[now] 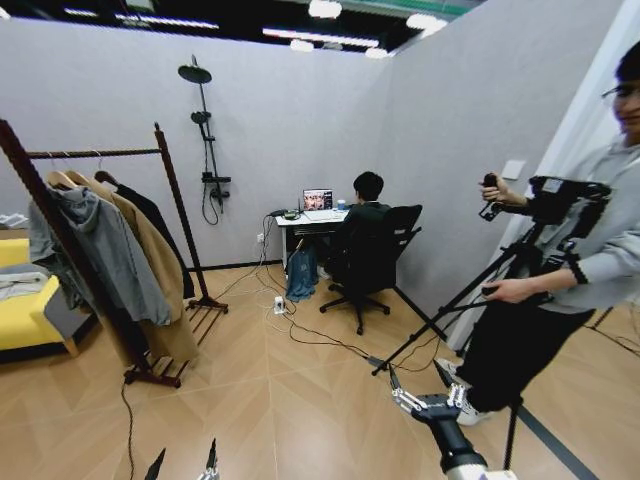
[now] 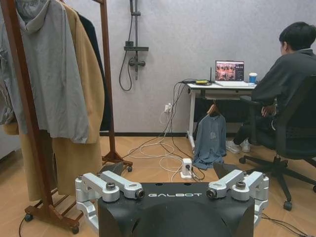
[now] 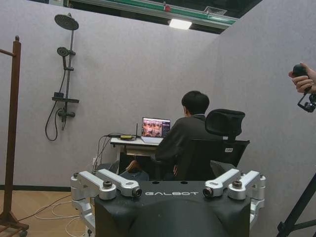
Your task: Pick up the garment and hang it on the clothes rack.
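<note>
The clothes rack (image 1: pixel 176 205), dark reddish-brown wood, stands at the left on the wood floor. From its top bar hang a grey hooded jacket (image 1: pixel 105 250), a long tan coat (image 1: pixel 155 270) and, at the far end behind the tan coat, the black garment (image 1: pixel 152 215) on a hanger. The left wrist view shows the rack post (image 2: pixel 106 74) with the black garment (image 2: pixel 95 54) just behind the tan coat. My left gripper (image 1: pixel 183 462) is low at the front, open and empty (image 2: pixel 170 170). My right gripper (image 1: pixel 416 385) reaches forward at the lower right, also open and empty (image 3: pixel 168 170).
A person sits in an office chair (image 1: pixel 385 255) at a small desk (image 1: pixel 305 220) with a laptop. Cables and a power strip (image 1: pixel 280 305) trail across the floor. A tripod (image 1: pixel 480 290) held by a person stands at the right. A yellow seat (image 1: pixel 20 310) is far left.
</note>
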